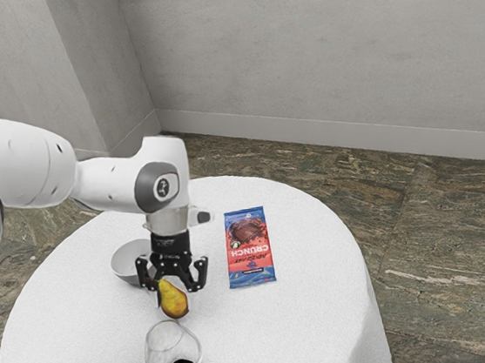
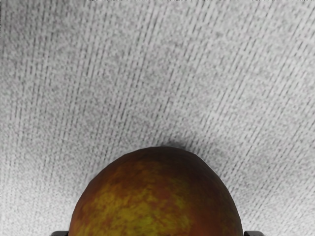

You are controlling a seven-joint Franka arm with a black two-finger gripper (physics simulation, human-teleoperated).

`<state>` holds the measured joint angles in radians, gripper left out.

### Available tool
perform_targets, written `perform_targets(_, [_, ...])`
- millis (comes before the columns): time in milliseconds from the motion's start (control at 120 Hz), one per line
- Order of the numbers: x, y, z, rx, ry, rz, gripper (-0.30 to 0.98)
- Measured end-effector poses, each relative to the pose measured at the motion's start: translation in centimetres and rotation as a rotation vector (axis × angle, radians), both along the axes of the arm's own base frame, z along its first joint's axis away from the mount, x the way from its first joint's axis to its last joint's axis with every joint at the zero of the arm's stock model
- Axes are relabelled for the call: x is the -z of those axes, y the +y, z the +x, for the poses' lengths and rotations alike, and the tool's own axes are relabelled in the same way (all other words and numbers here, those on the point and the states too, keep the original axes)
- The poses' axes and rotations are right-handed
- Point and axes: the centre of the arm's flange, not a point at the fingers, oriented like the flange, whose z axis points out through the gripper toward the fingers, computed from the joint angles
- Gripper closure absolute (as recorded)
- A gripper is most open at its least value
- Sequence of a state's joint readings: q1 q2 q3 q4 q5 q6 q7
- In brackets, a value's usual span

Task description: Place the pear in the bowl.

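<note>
In the exterior view my gripper (image 1: 179, 289) points down over the table, shut on the yellow-and-red pear (image 1: 175, 304), with a finger against each side. The pear's narrow end is up between the fingers and its rounded end hangs toward the clear glass. The white bowl (image 1: 128, 260) stands just beside my gripper, toward the exterior view's left and partly hidden by it. The pear (image 2: 155, 196) looms large in the wrist view, its rounded end over the white cloth. I cannot tell whether it still touches the cloth.
A clear glass with dark contents (image 1: 168, 348) stands close to the pear, on its near side in the exterior view. A red-and-blue chocolate packet (image 1: 249, 249) lies toward the exterior view's right. The round white table (image 1: 306, 319) has a curved edge beyond it.
</note>
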<state>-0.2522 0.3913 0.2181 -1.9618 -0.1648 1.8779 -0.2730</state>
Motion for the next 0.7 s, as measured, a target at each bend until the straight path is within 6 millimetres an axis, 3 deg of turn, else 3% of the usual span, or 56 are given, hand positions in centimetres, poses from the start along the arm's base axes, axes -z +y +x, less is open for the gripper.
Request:
perform_targets(217, [-0.1, 0.1, 0.1, -0.007, -0.004, 0.004, 0.32])
perform_targets(408, [-2.4, 0.5, 0.4, -0.015, -0.047, 0.002, 0.37])
perform_targets(517, [-4.8, 3.0, 1.4, -0.051, -0.107, 0.008, 0.4])
perform_targets(700, [-8.7, 9.5, 3.9, -0.144, -0.219, 0.041, 0.42])
